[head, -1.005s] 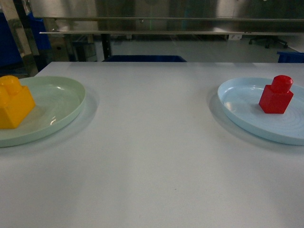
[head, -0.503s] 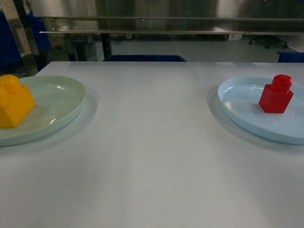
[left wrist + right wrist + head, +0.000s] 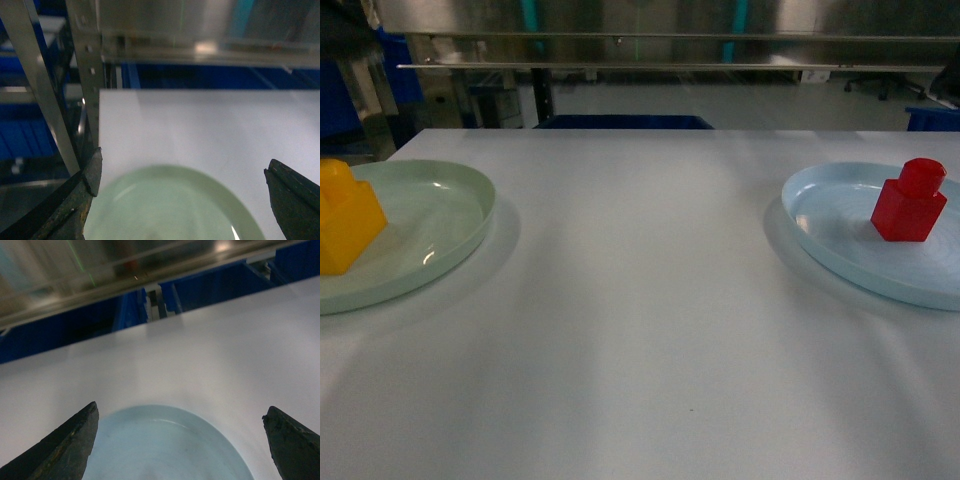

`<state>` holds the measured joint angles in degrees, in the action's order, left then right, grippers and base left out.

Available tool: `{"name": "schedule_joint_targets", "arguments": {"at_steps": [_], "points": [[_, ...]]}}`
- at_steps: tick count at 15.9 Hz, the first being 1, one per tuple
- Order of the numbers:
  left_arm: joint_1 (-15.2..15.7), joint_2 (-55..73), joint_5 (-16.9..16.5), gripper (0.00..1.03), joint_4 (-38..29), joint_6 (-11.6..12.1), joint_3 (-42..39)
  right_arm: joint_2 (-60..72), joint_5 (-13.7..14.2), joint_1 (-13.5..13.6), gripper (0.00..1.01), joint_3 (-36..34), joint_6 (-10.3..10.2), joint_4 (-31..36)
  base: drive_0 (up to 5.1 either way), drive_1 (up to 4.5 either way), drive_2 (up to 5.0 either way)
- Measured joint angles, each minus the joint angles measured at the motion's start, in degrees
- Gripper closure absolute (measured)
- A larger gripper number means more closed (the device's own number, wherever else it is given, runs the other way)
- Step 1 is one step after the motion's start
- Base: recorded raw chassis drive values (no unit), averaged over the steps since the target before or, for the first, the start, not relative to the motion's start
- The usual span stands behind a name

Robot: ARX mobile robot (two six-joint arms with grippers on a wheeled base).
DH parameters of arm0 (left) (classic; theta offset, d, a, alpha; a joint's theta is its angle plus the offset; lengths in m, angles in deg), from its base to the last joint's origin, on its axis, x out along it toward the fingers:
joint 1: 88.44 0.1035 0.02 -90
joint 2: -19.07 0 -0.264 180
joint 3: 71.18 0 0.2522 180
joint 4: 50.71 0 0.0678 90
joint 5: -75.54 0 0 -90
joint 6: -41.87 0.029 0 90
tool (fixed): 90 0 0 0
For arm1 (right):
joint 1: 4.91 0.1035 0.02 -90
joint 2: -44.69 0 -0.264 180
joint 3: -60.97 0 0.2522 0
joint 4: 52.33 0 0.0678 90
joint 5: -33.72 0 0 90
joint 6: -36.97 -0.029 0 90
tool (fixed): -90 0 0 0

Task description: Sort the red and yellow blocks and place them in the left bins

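yellow block (image 3: 346,215) on green plate (image 3: 440,215) | red block (image 3: 910,202) on blue plate (image 3: 825,235) | both end effectors spread apart, empty

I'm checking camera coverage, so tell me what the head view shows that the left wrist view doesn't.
Only the head view shows the yellow block on the green plate, plus the red block on the blue plate. Only the left wrist view shows the left tool, open with nothing between its tips. Both show the green plate and white table.
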<state>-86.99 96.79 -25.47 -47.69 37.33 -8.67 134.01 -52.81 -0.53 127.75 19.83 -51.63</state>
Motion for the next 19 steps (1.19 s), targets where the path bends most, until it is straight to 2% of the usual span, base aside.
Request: {"name": "schedule_joint_targets", "arguments": {"at_steps": [4,5,6,7,8,10,13,18,19], "points": [[0.0,-0.3,0.3,0.05,0.0,0.0,1.1,-0.9,-0.5,0.5,0.03,0.1,0.1,1.2,0.0,0.0,0.0],[0.0,-0.1,0.2,0.05,0.0,0.0,1.1,-0.7,0.0,0.6,0.03,-0.2,0.8,2.6,0.0,0.0,0.0],[0.0,-0.1,0.2,0.05,-0.1,0.0,1.0,-0.5,0.6,1.0,0.03,-0.4,2.5,4.0,0.0,0.0,0.0],[0.0,-0.1,0.3,0.05,-0.1,0.0,1.0,0.0,1.1,1.4,0.03,-0.3,5.1,4.1,0.0,0.0,0.0],[0.0,-0.1,0.2,0.05,0.0,0.0,1.0,1.1,0.3,2.1,0.03,0.2,7.2,2.8,0.0,0.0,0.0],[0.0,-0.1,0.2,0.05,0.0,0.0,1.0,4.5,-1.6,3.2,0.03,1.0,9.7,1.3,0.0,0.0,0.0],[0.0,-0.1,0.3,0.05,0.0,0.0,1.0,8.7,-3.4,4.3,0.03,1.3,10.8,1.7,0.0,0.0,0.0],[0.0,-0.1,0.3,0.05,0.0,0.0,1.0,13.6,-5.4,4.2,0.03,2.3,11.6,2.8,0.0,0.0,0.0],[0.0,-0.1,0.2,0.05,0.0,0.0,1.0,13.7,-5.3,4.1,0.3,1.4,12.3,4.2,0.0,0.0,0.0]]}}
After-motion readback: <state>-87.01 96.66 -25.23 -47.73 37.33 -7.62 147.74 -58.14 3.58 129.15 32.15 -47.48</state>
